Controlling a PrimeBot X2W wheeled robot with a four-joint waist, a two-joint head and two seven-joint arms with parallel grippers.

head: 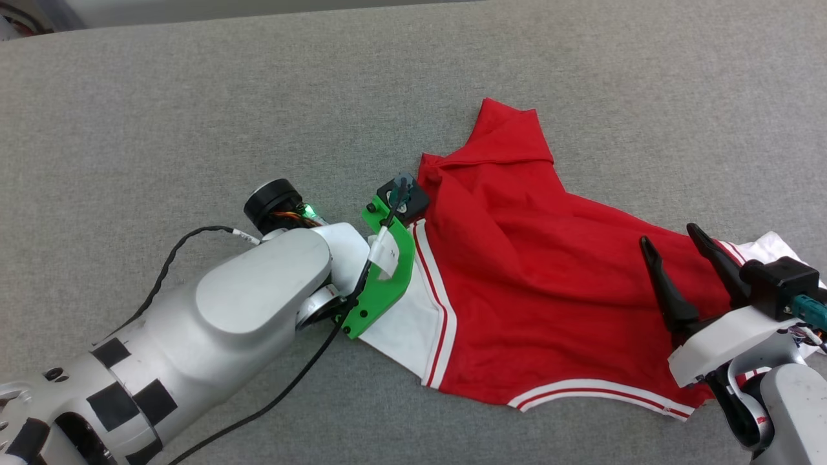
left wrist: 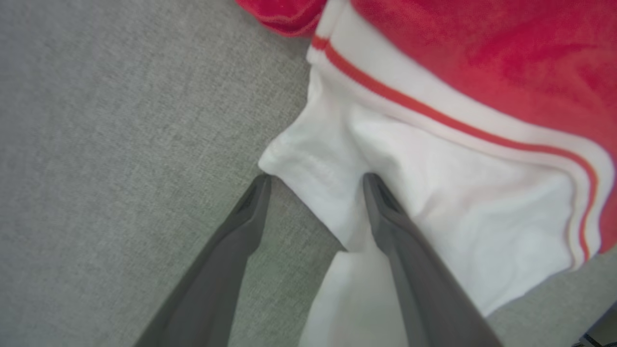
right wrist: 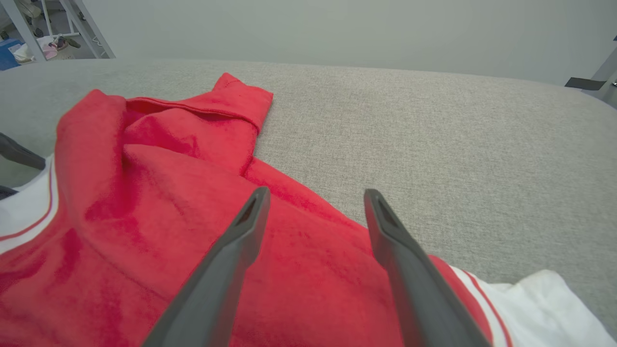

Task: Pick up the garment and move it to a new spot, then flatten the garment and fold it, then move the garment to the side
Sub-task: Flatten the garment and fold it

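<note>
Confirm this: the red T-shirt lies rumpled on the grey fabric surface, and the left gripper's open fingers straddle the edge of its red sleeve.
Wrong on one point: the sleeve at the left gripper is white, not red, as the left wrist view shows. The rest stands.

Nothing legible: the white tag on the green bracket just beside the shirt carries faint marks, too small and blurred to read.

A grey woven-fabric surface carries one red garment. It lies rumpled and partly spread right of the middle, with a white sleeve with striped trim flat at its left and another white sleeve at its right end.
</note>
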